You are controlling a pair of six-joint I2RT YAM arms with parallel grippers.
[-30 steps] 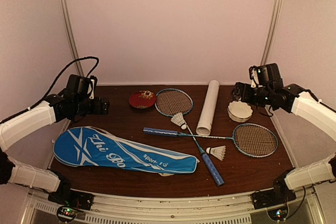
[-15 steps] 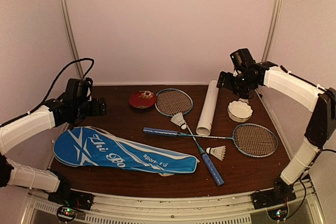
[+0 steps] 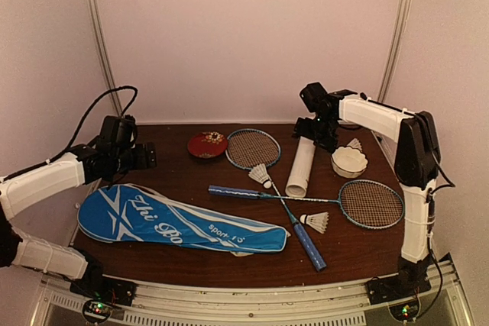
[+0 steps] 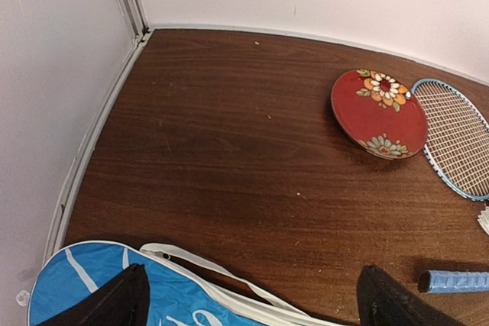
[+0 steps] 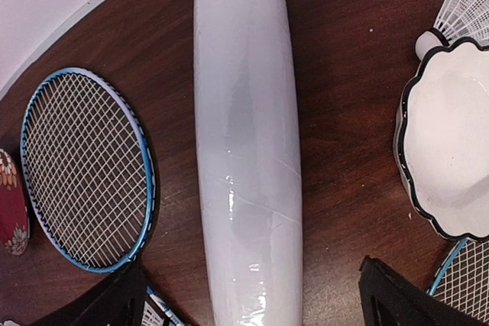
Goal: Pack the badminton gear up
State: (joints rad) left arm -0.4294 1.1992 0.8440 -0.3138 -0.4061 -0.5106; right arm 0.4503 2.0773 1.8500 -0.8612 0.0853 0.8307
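Observation:
The long white tube (image 3: 302,156) lies on the brown table, far end toward the back wall. My right gripper (image 3: 317,133) hovers open over that far end; in the right wrist view (image 5: 252,299) the tube (image 5: 244,150) runs between the spread fingers. Two rackets lie crossed, heads at back centre (image 3: 253,148) and at the right (image 3: 371,204). White shuttlecocks lie by the crossing (image 3: 260,175) and near the front (image 3: 315,222); a third (image 5: 462,9) sits behind the bowl. The blue bag (image 3: 176,223) lies front left. My left gripper (image 3: 149,156) is open and empty above its far edge (image 4: 92,295).
A small red flowered dish (image 3: 208,144) sits at back centre-left, also in the left wrist view (image 4: 378,112). A white scalloped bowl (image 3: 349,162) stands right of the tube, close to my right gripper. White walls close in the back and both sides.
My right arm has swung left from over the bowl to over the tube's far end. My left gripper has hardly moved. Nothing on the table moved.

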